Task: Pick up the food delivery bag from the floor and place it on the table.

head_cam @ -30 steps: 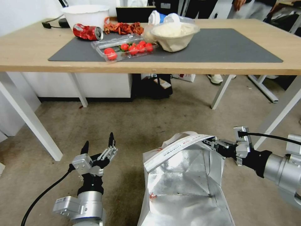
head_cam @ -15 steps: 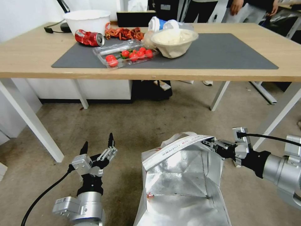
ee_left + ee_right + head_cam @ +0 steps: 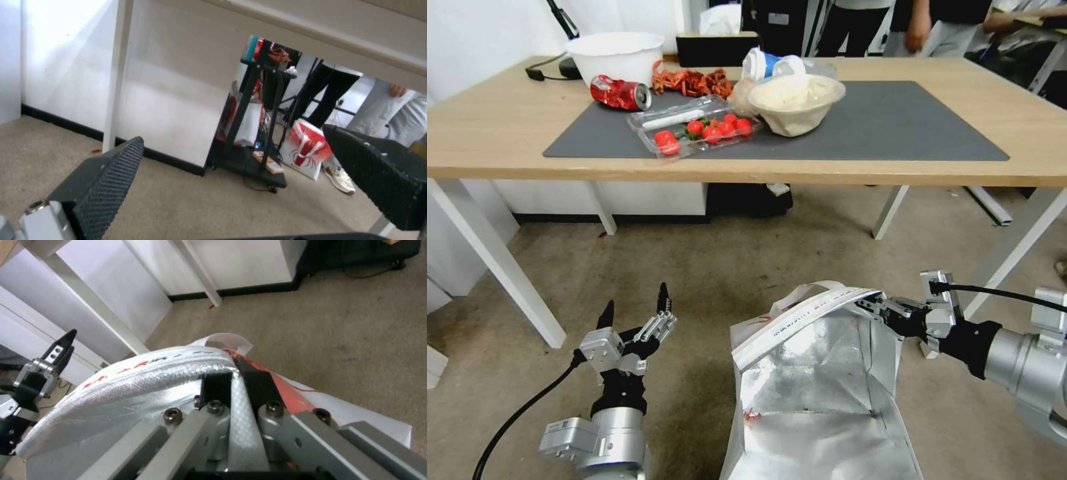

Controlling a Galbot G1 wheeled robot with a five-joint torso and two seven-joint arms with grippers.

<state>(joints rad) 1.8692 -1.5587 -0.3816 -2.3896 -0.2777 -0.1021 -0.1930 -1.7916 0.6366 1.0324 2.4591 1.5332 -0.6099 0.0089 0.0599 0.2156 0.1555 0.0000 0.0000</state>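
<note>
Bag (image 3: pixel 820 387) hangs open off the floor (image 3: pixel 727 267) in front of the table (image 3: pixel 494 133), foil lining facing up. Right gripper (image 3: pixel 872 305) is clamped on the bag's upper rim at its right side. Left gripper (image 3: pixel 635 310) hovers beside the bag, fingers apart, holding nothing.

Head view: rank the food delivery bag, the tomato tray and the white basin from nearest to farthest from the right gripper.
From the right gripper, shut on the bag's rim:
1. food delivery bag, in its grip, off the floor.
2. tomato tray, on the table's mat, near its front edge.
3. white basin, at the table's far left corner.
</note>
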